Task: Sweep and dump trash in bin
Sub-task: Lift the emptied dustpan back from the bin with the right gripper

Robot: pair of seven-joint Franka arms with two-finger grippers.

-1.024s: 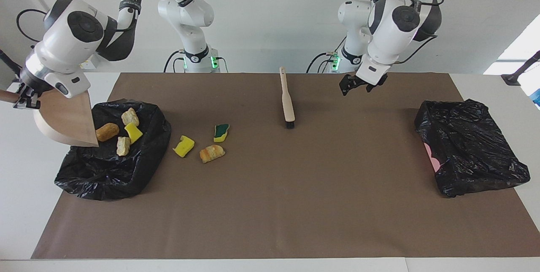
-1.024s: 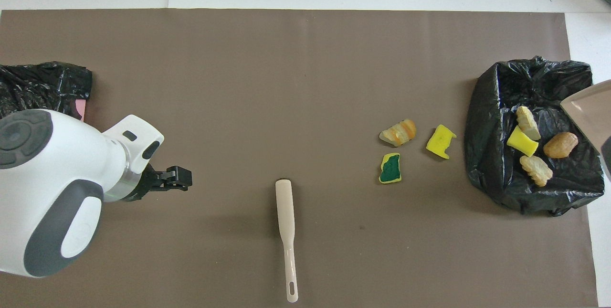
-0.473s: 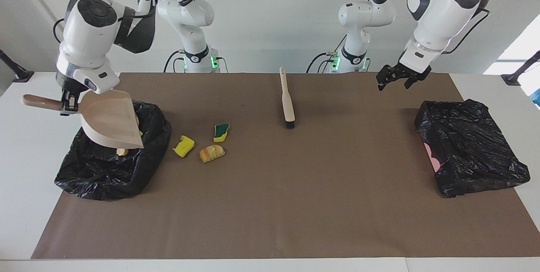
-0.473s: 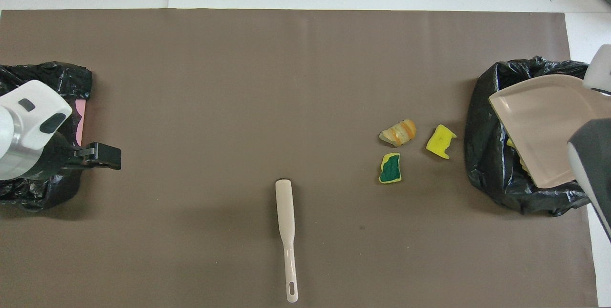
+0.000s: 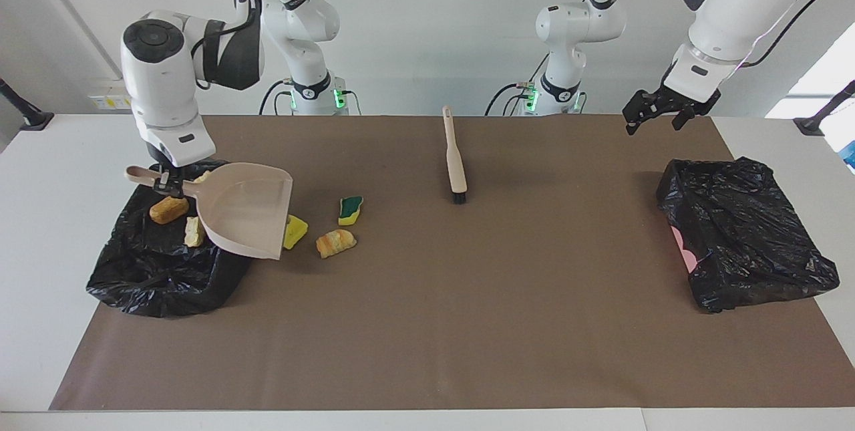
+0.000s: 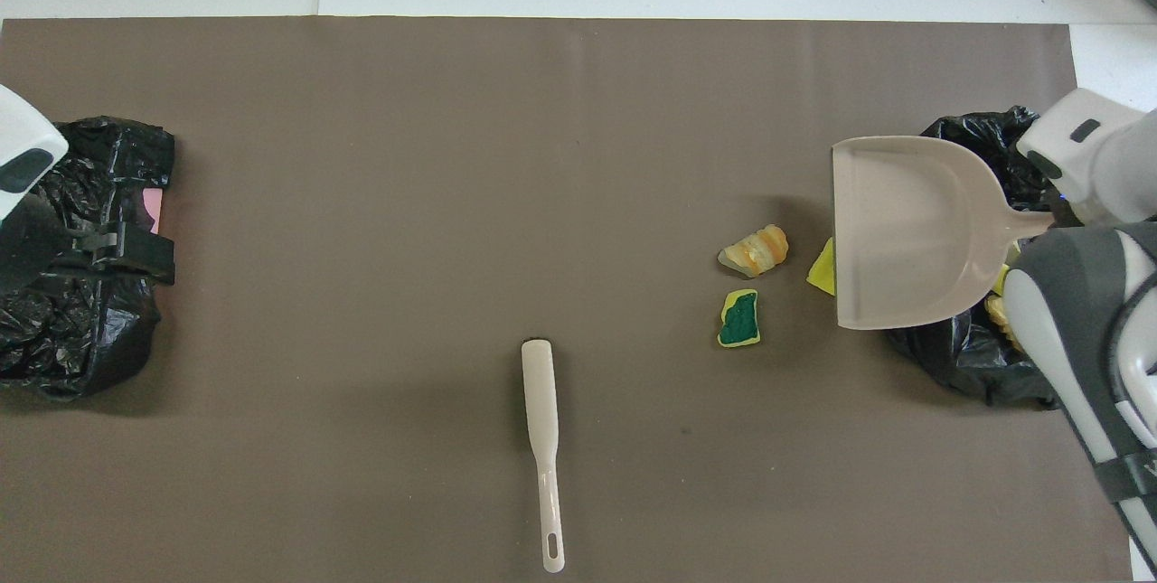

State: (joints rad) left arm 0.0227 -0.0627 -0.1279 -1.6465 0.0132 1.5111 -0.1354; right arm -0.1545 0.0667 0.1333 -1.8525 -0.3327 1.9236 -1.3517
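The dustpan point(image 5: 244, 214) has swung level from its tipped pose; the right end effector point(image 5: 162, 183), clamped on its handle, hangs over the black bin bag point(image 5: 153, 270); four trash pieces lie inside, three point(image 5: 336, 242) at its 9 o'clock; the left end effector point(image 5: 658, 110), spread wide, has retreated over the second bag point(image 5: 748, 237); the brush point(image 5: 455, 164) lies apart.
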